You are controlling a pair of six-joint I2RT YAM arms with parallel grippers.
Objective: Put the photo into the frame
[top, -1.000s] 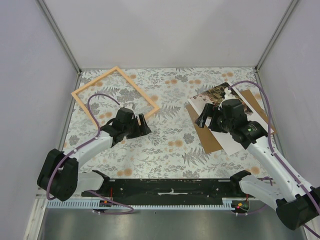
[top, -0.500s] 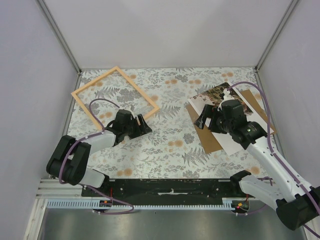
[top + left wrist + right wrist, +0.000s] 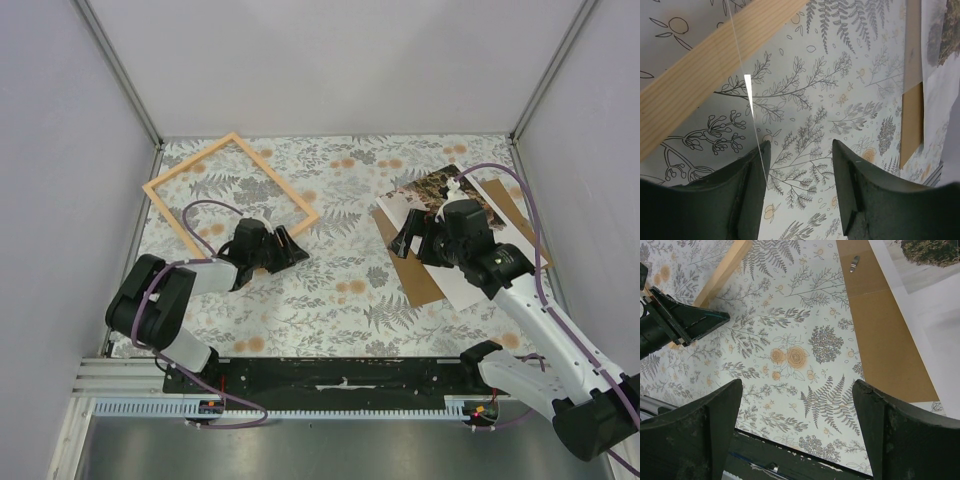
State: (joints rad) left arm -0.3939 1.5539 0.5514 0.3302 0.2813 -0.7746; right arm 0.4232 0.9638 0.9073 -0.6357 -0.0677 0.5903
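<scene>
1. Note the enclosure: plain pale walls (image 3: 60,150) close off three sides of the table, with a metal post in each far corner.
2. Observe the table (image 3: 340,290). Its whole surface carries a pale covering printed with grey ferns and orange flowers. A black rail (image 3: 330,375) runs along the near edge, where both arms are mounted.
3. Locate the frame (image 3: 190,161) at the far left of the table. It lies flat, turned at an angle, with the printed covering visible through its opening.
4. Locate the brown backing board (image 3: 420,285) at the right side, well apart from the frame.
5. Find the photo (image 3: 428,190) lying on that board with its picture side up, partly hidden under the right arm. It is outside the frame.
6. Check the right hand (image 3: 405,240): it sits above the board's left edge, spread wide and holding nothing.
7. Check the left hand (image 3: 285,248): it sits just beside the frame's near right corner, fingers parted, with the corner of a clear sheet between them.
</scene>
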